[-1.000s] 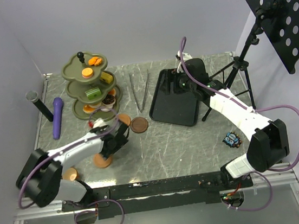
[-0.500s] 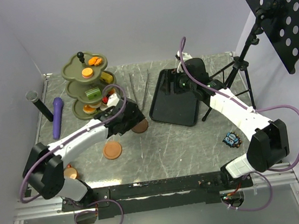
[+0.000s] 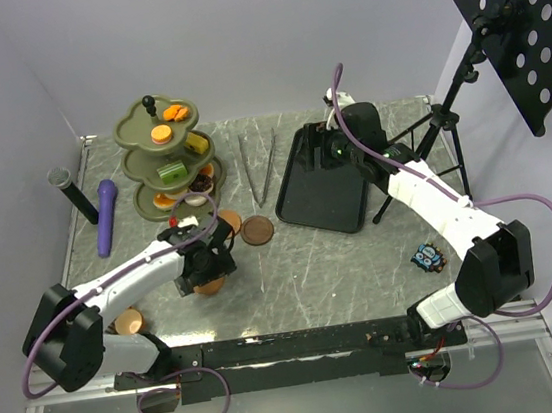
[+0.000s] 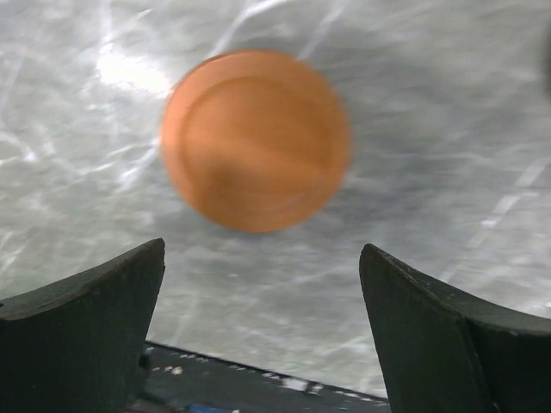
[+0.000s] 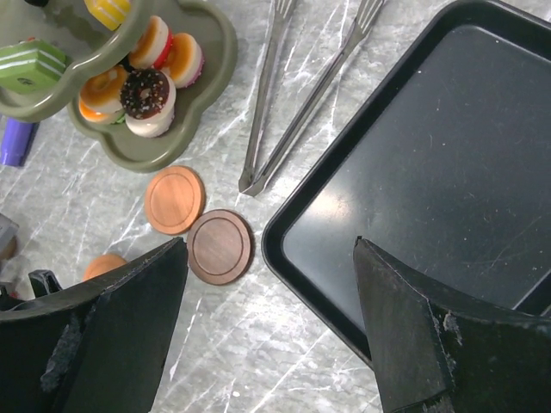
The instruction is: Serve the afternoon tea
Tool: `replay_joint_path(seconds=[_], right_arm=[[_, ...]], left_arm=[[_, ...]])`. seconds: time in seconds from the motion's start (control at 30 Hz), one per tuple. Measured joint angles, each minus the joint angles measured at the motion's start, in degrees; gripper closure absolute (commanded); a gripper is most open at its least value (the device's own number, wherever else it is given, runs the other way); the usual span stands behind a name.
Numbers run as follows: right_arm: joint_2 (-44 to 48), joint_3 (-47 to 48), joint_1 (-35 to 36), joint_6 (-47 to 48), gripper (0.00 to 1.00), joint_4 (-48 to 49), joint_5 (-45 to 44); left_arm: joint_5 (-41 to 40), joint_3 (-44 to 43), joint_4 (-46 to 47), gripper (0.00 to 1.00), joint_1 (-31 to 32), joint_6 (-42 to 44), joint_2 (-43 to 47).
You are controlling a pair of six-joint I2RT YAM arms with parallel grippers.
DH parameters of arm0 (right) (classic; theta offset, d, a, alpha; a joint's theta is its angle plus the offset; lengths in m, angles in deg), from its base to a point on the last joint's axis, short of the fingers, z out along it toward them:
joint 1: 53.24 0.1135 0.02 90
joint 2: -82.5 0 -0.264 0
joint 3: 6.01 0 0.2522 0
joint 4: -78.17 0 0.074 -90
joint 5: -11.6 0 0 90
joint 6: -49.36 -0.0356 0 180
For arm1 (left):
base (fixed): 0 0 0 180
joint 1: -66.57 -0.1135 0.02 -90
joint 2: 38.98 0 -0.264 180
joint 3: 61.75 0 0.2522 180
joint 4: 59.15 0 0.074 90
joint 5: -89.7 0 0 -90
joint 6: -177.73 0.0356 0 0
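Observation:
The olive-green three-tier stand (image 3: 162, 158) at the back left carries orange, green and brown pastries (image 5: 146, 90). Two saucers lie in front of it, a light one (image 3: 227, 220) and a dark brown one (image 3: 256, 230). My left gripper (image 3: 203, 271) hovers open just above a third, orange saucer (image 4: 256, 140) lying flat on the table, with nothing between its fingers (image 4: 86, 335). My right gripper (image 5: 269, 249) hangs open and empty above the near-left corner of the black tray (image 5: 430, 172).
Metal tongs (image 3: 259, 168) lie between the stand and the tray. A purple cylinder (image 3: 106, 215) and a black tube (image 3: 70, 189) sit at the far left. Another orange disc (image 3: 129, 322) is by the left base, a small toy (image 3: 425, 257) at right, and a tripod (image 3: 429, 137) to the right of the tray.
My left arm swung up toward the two saucers by the stand, then came back toward me over the orange saucer, jaws a little wider. The right arm barely moved.

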Motion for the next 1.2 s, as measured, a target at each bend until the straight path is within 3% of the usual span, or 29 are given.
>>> replay_joint_path(seconds=[0.5, 0.77, 1.2], right_arm=[[0.02, 0.00, -0.66, 0.13, 0.16, 0.00, -0.44], [0.02, 0.09, -1.05, 0.33, 0.16, -0.09, -0.63], [0.02, 1.79, -1.38, 0.79, 0.16, -0.52, -0.90]], left_arm=[[4.07, 6.43, 4.13, 0.01, -1.92, 5.49, -2.16], [5.29, 6.84, 8.04, 0.12, -2.64, 7.56, -3.45], [5.16, -1.03, 8.61, 0.30, -7.52, 6.88, -12.26]])
